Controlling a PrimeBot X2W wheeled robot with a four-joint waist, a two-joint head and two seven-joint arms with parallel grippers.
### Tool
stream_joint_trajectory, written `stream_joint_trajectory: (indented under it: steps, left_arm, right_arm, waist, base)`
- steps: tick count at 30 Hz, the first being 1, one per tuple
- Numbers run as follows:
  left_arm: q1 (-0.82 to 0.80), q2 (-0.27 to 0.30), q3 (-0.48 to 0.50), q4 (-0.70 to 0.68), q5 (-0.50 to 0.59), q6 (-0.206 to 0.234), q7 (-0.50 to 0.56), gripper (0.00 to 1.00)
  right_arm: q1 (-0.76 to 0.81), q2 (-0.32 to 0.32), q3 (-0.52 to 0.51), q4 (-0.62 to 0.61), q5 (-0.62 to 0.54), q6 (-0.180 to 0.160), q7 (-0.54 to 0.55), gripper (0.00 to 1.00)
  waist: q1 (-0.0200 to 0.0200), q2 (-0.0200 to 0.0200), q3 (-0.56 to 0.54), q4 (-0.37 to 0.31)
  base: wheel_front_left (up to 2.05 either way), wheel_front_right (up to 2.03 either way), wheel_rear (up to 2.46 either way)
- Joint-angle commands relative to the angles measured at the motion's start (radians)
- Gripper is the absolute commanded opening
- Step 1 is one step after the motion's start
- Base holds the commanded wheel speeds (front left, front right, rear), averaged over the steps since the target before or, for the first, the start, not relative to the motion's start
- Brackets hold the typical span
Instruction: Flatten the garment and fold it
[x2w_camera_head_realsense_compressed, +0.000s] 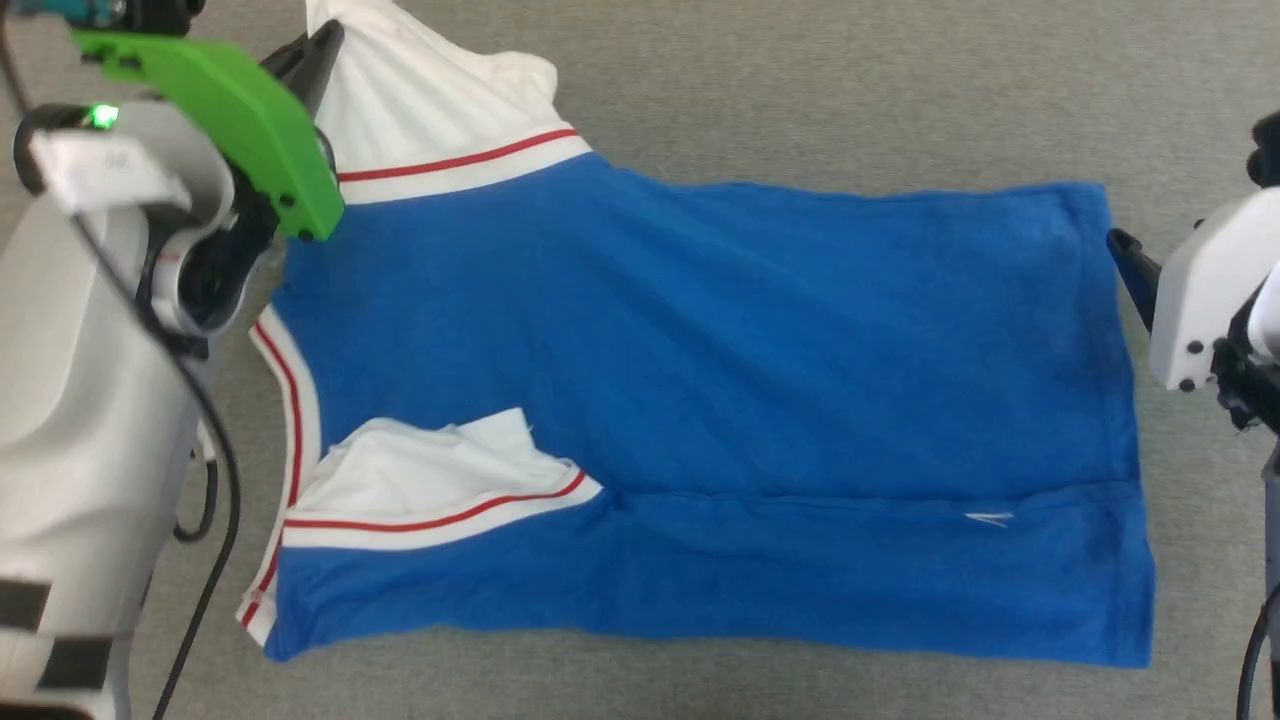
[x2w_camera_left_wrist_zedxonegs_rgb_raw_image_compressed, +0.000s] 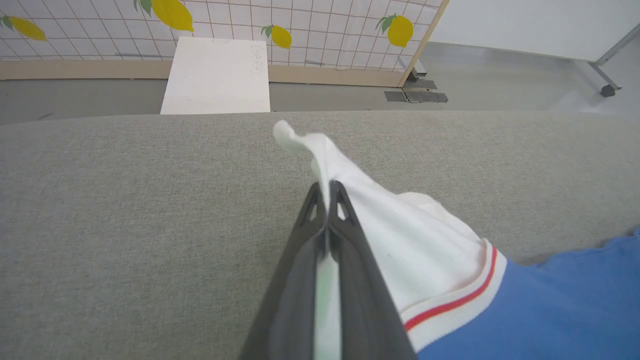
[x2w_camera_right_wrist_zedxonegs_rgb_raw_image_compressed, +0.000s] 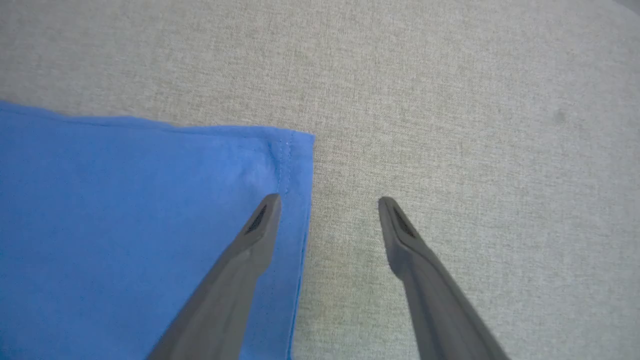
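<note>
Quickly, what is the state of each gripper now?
Left gripper: closed on the white sleeve of the royal-blue jersey T-shirt.
Right gripper: open, holding nothing.

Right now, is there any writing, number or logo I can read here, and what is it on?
Nothing here reads clearly.
Board: faint handwriting near its upper right corner, too small to read.
Tag on the left arm: faint marks, too blurred to read.
Shirt: no lettering or number on the side facing up.
</note>
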Motion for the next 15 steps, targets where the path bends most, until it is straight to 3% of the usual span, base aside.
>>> stream_joint_trajectory:
  steps: [1,12,13,14,15]
  left_arm:
    - [0.037,0.008,0.014,-0.038,-0.017,0.012,-0.014,0.0]
    - [0.158,0.029,0.032,-0.228,-0.043,0.056,-0.013,0.0]
    - [0.161,0.028,0.034,-0.233,-0.046,0.057,-0.016,0.0]
    - [0.164,0.031,0.033,-0.237,-0.044,0.059,-0.013,0.0]
    - [0.165,0.031,0.033,-0.24,-0.045,0.059,-0.015,0.0]
  right_arm:
    - [-0.032,-0.014,0.014,0.013,-0.012,-0.002,0.018,1.0]
    - [-0.123,-0.039,0.124,0.146,-0.047,-0.002,0.097,1.0]
    - [-0.125,-0.039,0.129,0.157,-0.044,-0.002,0.115,0.93]
    - [-0.128,-0.038,0.134,0.164,-0.038,-0.002,0.132,0.12]
    - [-0.133,-0.038,0.132,0.166,-0.035,-0.002,0.14,0.0]
  waist:
    - [0.0,-0.0001,0.013,0.018]
    - [0.0,-0.0001,0.065,0.052]
    - [0.0,-0.0001,0.066,0.052]
    - [0.0,-0.0001,0.065,0.052]
    - [0.0,-0.0001,0.064,0.051]
  base:
    - [0.0,0.0,0.0]
    - [0.0,0.0,0.0]
    - [0.0,0.0,0.0]
    - [0.0,0.0,0.0]
    - [0.0,0.0,0.0]
